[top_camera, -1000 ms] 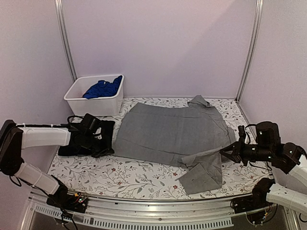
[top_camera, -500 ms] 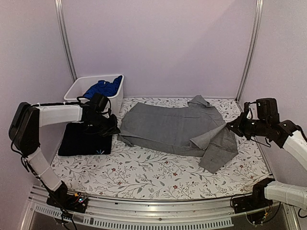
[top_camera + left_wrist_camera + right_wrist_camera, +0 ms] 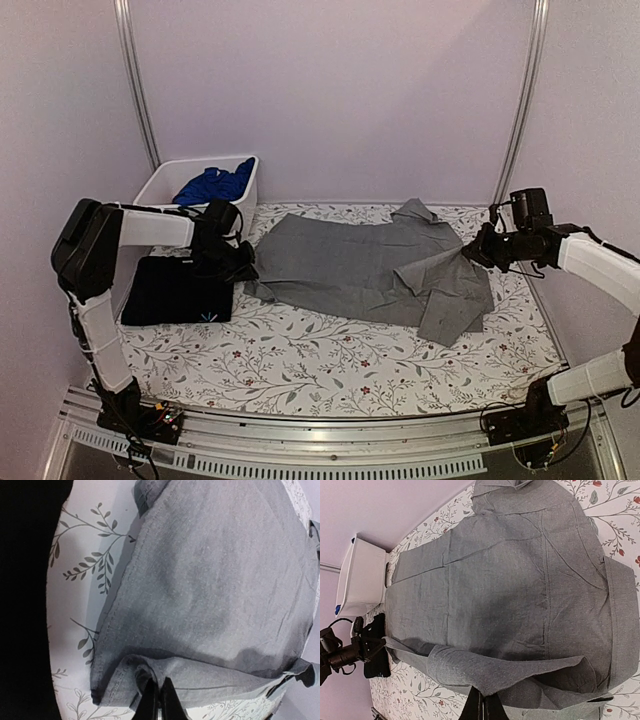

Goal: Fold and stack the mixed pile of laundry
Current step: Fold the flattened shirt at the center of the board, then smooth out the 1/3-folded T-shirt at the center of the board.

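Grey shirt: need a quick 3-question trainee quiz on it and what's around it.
1. True or false: the shirt lies inside the bin.
2. What is in the bin? A: socks. B: blue garment. C: a towel.
3. Fill in: the left fingers and the right fingers are each shut on an edge of the ____.

Key: 1 false, it is spread on the table. 2 B. 3 shirt.
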Robot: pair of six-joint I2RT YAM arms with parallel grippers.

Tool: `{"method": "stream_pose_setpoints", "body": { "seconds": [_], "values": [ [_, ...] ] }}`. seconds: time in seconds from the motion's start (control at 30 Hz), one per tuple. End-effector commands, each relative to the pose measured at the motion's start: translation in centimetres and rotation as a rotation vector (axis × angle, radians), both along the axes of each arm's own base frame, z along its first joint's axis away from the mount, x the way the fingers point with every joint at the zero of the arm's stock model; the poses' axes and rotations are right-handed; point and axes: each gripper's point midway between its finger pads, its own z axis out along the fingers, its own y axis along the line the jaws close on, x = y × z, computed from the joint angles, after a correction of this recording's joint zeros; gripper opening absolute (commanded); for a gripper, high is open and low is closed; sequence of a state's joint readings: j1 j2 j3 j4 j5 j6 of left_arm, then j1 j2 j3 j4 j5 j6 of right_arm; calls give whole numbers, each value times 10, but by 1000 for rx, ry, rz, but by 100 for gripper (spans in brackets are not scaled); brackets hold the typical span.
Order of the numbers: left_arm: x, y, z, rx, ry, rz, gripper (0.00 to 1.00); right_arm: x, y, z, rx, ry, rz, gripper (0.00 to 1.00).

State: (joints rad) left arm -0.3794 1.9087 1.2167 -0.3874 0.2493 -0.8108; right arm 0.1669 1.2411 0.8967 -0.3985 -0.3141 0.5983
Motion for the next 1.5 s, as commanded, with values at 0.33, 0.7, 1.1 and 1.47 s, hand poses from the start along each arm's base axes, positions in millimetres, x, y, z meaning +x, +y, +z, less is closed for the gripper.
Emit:
{"method": "stream_pose_setpoints", "body": {
  "seconds": [0.33, 0.7, 1.1, 1.47],
  "values": [
    [38, 1, 35, 16, -166, -113, 50, 42, -17, -18, -51, 24, 42, 42],
    [-29, 4, 61, -45, -293, -344, 75, -3, 50, 15, -82, -7, 337, 59],
    [-44, -7, 48, -142, -314, -396, 60, -51, 215, -55, -344, -61, 953, 40],
    [-62, -14, 35, -185, -298, -415, 52, -52, 297, -104, -446, -95, 1161, 33]
  ]
}}
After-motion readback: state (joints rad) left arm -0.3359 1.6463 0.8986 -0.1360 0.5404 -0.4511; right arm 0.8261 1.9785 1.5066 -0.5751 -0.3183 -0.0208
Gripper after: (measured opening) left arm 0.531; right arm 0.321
